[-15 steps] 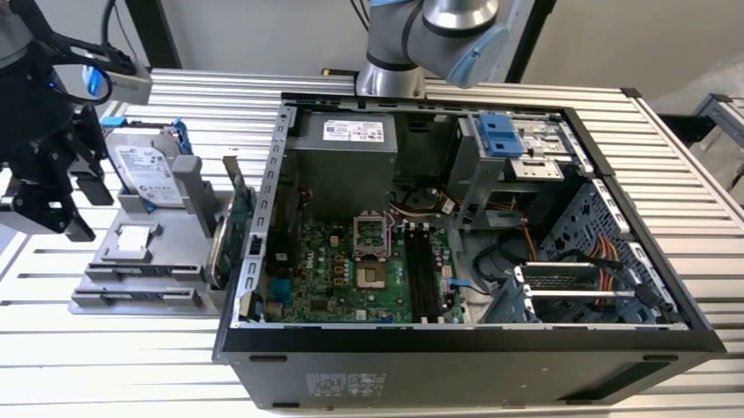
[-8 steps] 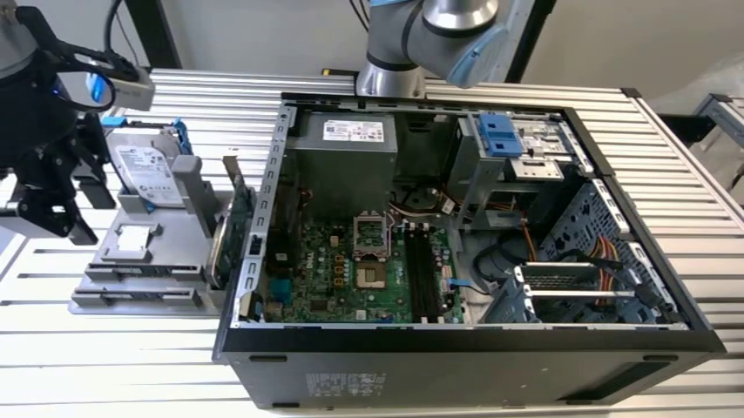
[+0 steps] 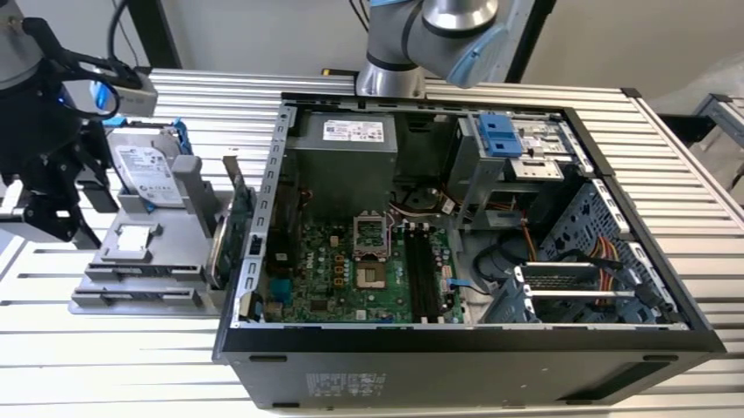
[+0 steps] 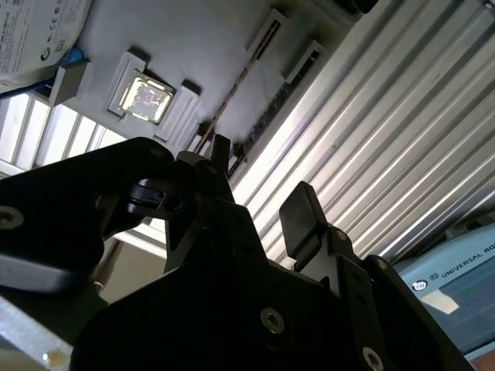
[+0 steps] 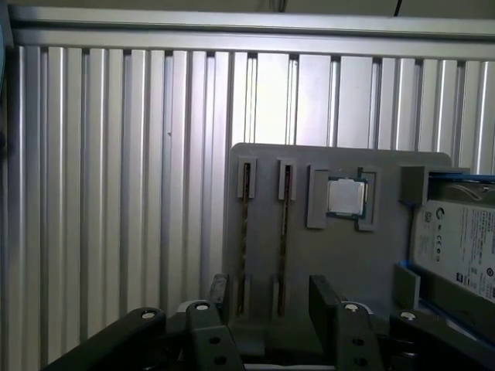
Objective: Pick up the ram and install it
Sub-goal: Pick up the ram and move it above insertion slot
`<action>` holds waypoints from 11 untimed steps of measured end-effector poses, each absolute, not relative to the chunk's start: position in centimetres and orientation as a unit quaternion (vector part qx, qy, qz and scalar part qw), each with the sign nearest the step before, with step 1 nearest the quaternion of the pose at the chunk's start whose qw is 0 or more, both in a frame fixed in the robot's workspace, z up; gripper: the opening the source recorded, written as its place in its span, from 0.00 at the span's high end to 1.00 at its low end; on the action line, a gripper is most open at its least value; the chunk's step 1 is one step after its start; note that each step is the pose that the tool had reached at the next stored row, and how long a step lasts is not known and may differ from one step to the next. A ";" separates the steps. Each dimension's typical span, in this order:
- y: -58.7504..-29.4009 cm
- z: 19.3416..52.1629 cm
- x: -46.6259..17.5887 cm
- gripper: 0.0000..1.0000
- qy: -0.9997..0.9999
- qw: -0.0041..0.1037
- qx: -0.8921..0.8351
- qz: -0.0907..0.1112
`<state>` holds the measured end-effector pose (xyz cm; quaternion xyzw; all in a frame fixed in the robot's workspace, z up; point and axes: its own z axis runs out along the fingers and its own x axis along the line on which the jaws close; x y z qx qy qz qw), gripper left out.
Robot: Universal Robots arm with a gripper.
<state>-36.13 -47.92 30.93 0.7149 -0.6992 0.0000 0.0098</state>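
Note:
The ram shows in both wrist views as two thin dark sticks standing on edge in the slots of a grey holder [image 5: 340,270]. One stick [image 5: 245,232] sits beside the other [image 5: 287,224], and one of them is visible as a thin line [image 4: 240,81]. My black gripper [image 5: 271,297] [image 4: 259,185] hangs open over the holder's end, apart from the sticks, with nothing between its fingers. In the exterior view the gripper [image 3: 56,228] is at the far left, beside the holder [image 3: 139,261].
The open computer case [image 3: 465,344] fills the middle, with the motherboard's long black memory sockets [image 3: 424,274] inside. On the holder lie a processor chip [image 5: 346,197], a hard drive [image 3: 149,174] in a blue frame and an upright green expansion card [image 3: 239,218]. The table is ribbed aluminium [image 3: 698,157].

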 end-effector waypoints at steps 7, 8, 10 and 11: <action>-47.9 30.3 -36.1 0.00 -0.699 0.010 0.715 0.000; -47.9 30.3 -36.1 0.00 -0.699 0.010 0.715 0.000; -47.9 30.1 -36.1 0.00 -0.699 0.010 0.715 0.000; -47.9 30.0 -36.1 0.00 -0.699 0.010 0.715 0.000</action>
